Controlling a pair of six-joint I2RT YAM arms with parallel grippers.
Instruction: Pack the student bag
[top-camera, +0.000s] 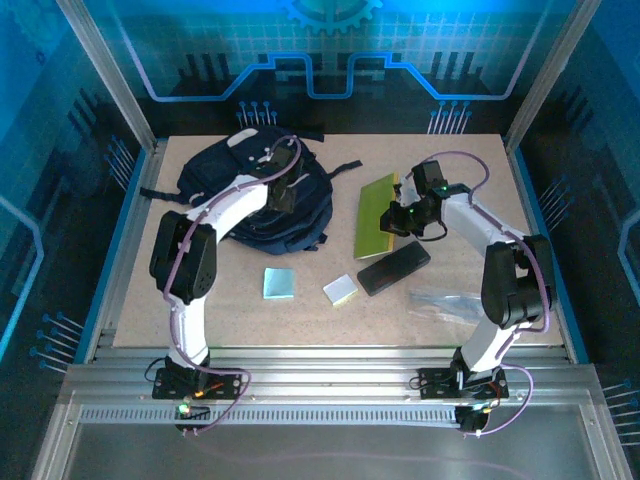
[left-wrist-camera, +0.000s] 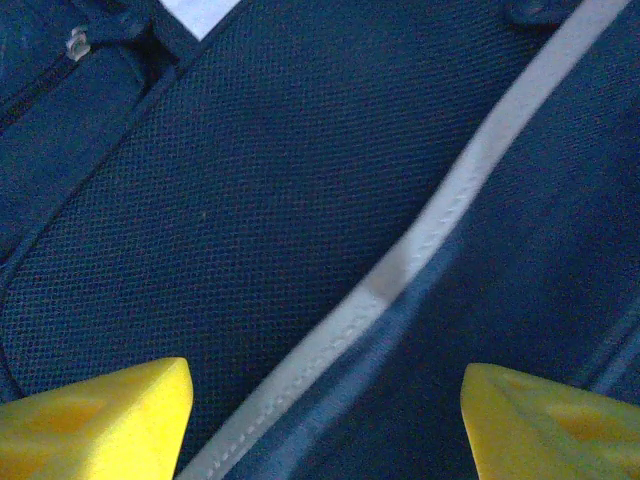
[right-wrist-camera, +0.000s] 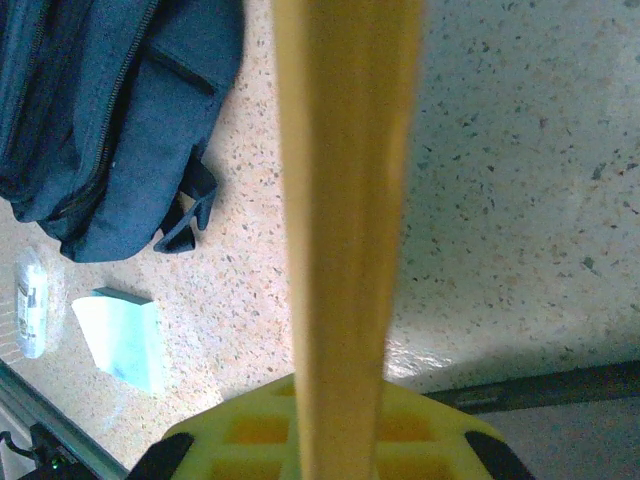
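**Table stock, near row to far**

1. Light blue note pad (top-camera: 279, 283): one, flat on the table (top-camera: 480, 180).
2. White block (top-camera: 340, 290), eraser or small pad, cannot tell which: one, just beside the blue pad.
3. Clear plastic item (top-camera: 450, 298), too faint to name: one, near the right arm's base.
4. Black pencil case (top-camera: 393, 267): one, its far end close to the notebook's lower corner.
5. Green notebook (top-camera: 378, 215): one, clamped by one edge in the closed right gripper (top-camera: 410, 215), the far part raised.
6. Student bag (top-camera: 230, 165): one, lying flat at the far left of the table.
7. Left gripper (top-camera: 281, 192): jaws spread wide, holding nothing, poised just over the bag's navy mesh and grey stripe.

**Hazards, judged**

- The notebook is pinched at one edge only. A swing towards the bag may let it pivot or slip out.
- No bag opening is seen being held open. If the left gripper does not part it, the notebook is likely to butt against the fabric.
- The loose black straps may snag a finger.
- The notebook's low corner may drag the pencil case.
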